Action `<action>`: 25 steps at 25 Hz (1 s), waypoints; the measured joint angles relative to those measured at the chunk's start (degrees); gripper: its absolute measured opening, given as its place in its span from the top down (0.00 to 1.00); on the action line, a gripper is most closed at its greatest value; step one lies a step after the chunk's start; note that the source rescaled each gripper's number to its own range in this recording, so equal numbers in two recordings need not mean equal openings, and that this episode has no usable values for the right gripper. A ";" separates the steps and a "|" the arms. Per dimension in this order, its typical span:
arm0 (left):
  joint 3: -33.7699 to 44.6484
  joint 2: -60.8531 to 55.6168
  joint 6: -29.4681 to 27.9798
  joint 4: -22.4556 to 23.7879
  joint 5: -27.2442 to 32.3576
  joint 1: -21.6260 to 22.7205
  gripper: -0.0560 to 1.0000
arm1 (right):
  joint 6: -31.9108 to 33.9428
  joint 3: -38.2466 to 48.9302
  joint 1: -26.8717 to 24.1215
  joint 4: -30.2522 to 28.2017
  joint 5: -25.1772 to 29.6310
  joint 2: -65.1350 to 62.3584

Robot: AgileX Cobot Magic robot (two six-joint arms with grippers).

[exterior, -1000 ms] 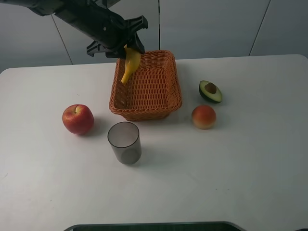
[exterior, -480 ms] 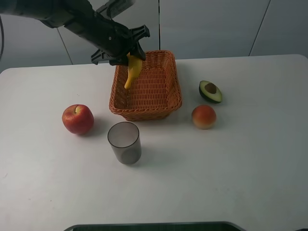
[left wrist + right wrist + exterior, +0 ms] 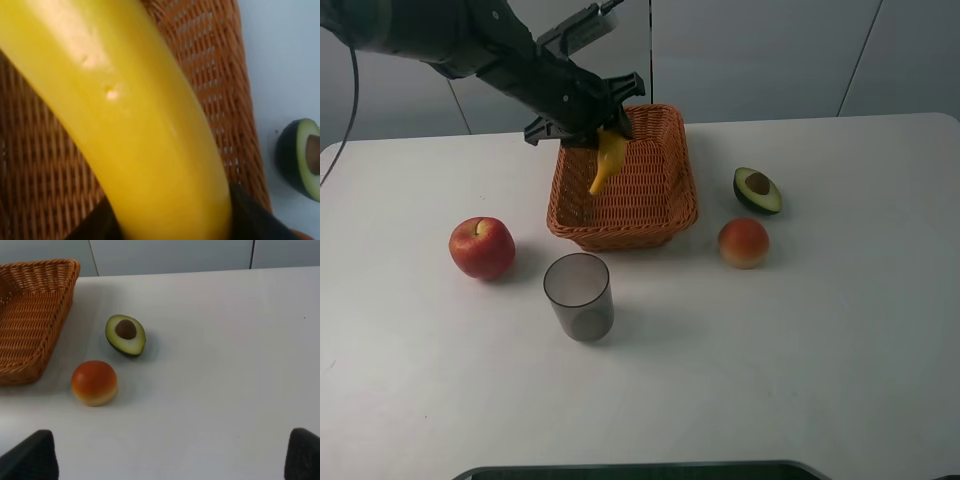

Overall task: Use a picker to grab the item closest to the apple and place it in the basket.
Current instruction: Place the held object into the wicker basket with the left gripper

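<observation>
A yellow banana (image 3: 608, 160) hangs tip-down over the left half of the woven basket (image 3: 620, 232), with my left gripper (image 3: 603, 130) shut on its upper end. Seen from the left wrist, the banana (image 3: 130, 115) fills the picture, with basket weave (image 3: 45, 165) behind it and dark fingers (image 3: 250, 220) at its sides. The red apple (image 3: 481, 247) sits on the table, left of the basket. My right gripper (image 3: 167, 455) is open over bare table; only its fingertips (image 3: 30, 455) show, and it is outside the exterior high view.
A grey translucent cup (image 3: 579, 295) stands in front of the basket. Right of the basket lie a halved avocado (image 3: 757, 190) and a peach-coloured round fruit (image 3: 743, 242); both also show from the right wrist, the avocado (image 3: 125, 335) and the fruit (image 3: 94, 382).
My left arm has carried the banana to the right and slightly lower, from above the basket's left rim to over its inside. Everything else is unmoved.
</observation>
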 joint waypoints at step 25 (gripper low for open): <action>0.00 3.84 0.34 1.86 -3.95 -0.90 0.17 | 0.00 0.00 0.00 0.00 0.00 0.00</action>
